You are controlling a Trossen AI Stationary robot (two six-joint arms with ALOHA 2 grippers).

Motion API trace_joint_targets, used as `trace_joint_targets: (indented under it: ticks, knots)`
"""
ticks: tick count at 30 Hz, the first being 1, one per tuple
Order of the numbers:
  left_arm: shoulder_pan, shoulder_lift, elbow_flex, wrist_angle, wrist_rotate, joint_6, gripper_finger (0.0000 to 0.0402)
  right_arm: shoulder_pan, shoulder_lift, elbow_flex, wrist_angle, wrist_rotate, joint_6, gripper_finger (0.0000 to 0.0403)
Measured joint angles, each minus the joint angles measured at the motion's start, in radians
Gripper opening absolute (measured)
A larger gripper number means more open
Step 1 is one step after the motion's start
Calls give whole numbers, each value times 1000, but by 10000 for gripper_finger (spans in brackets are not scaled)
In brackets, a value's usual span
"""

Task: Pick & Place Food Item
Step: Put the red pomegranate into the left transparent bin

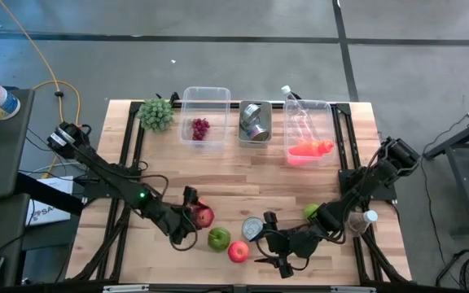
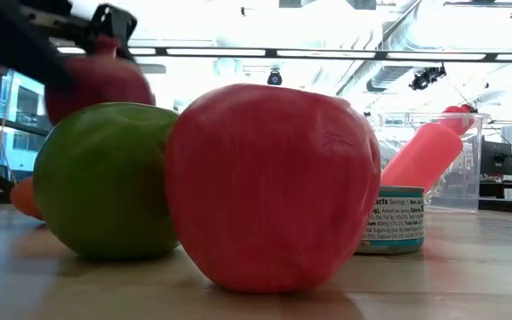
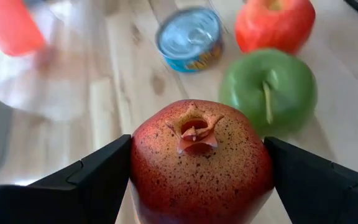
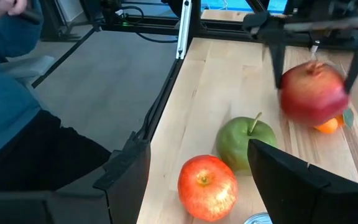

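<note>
Pomegranate [image 3: 201, 163] is sitting clamped between the left gripper's [image 1: 192, 214] fingers, beside the green apple [image 1: 218, 238]; right gripper [image 1: 277, 244] is waiting open.

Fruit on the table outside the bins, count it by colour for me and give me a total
Red: 2, the apple and the pomegranate in the left gripper.
Green: 2, the apple by the red one and a fruit near the right arm.
Orange: 3, small fruits behind the pomegranate.
Total: 7.
</note>
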Motion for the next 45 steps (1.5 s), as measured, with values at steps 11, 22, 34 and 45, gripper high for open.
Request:
trace_joint_targets:
  ticks: [11, 22, 34, 45]
  knots:
    - [73, -222, 1, 14, -57, 39, 328, 0, -1, 0, -16, 0, 2, 258]
    - [350, -391, 2, 117, -253, 235, 328, 0, -1, 0, -19, 0, 19, 258]
    - [695, -394, 4, 199, -179, 244, 328, -1, -2, 0, -24, 0, 19, 258]
    - [850, -303, 4, 212, -133, 31, 328, -1, -2, 0, -33, 0, 20, 258]
